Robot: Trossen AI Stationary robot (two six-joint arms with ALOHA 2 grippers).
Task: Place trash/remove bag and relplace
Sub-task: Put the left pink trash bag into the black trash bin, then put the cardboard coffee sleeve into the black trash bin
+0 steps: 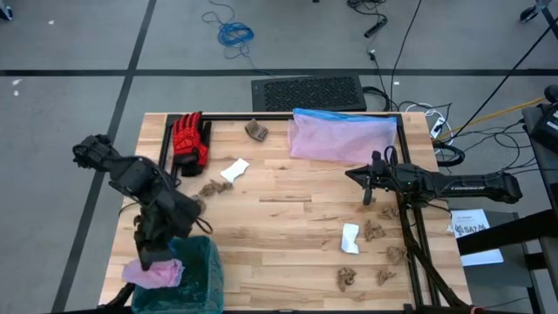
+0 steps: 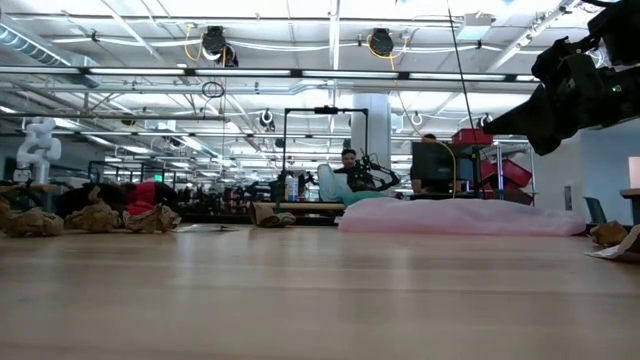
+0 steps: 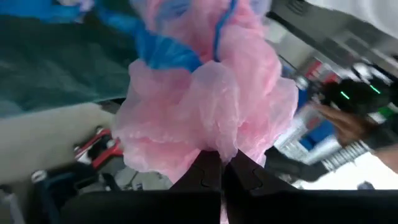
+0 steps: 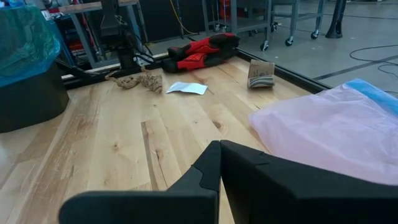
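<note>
The teal-green bag point(image 1: 202, 272) lines a dark bin at the table's near left corner; it also shows in the right wrist view point(image 4: 25, 43) and the left wrist view point(image 3: 56, 68). My left gripper point(image 1: 150, 258) is beside the bin's left rim, shut on a crumpled pale pink bag with blue edge point(image 3: 205, 106). My right gripper point(image 1: 370, 190) is shut and empty, above the table at the right, near a second pale pink bag point(image 1: 342, 138) that lies flat at the far side. My left gripper pinches the crumpled pink bag between its two fingers at a bunched fold point(image 3: 219, 157), several layers together. The fingers point at a slant, more sideways than down. The bunch point(image 1: 153, 274) spreads out past the fingertips, beside the bin's left rim; whether it rests on the rim I cannot tell.
Red gloves point(image 1: 188, 139) lie at the far left. Brown paper wads point(image 1: 212, 187) and white scraps point(image 1: 234, 170) lie mid-table, several more wads point(image 1: 375, 231) and a white scrap point(image 1: 350, 238) at the near right. A black frame rail point(image 1: 288, 116) runs along the far edge.
</note>
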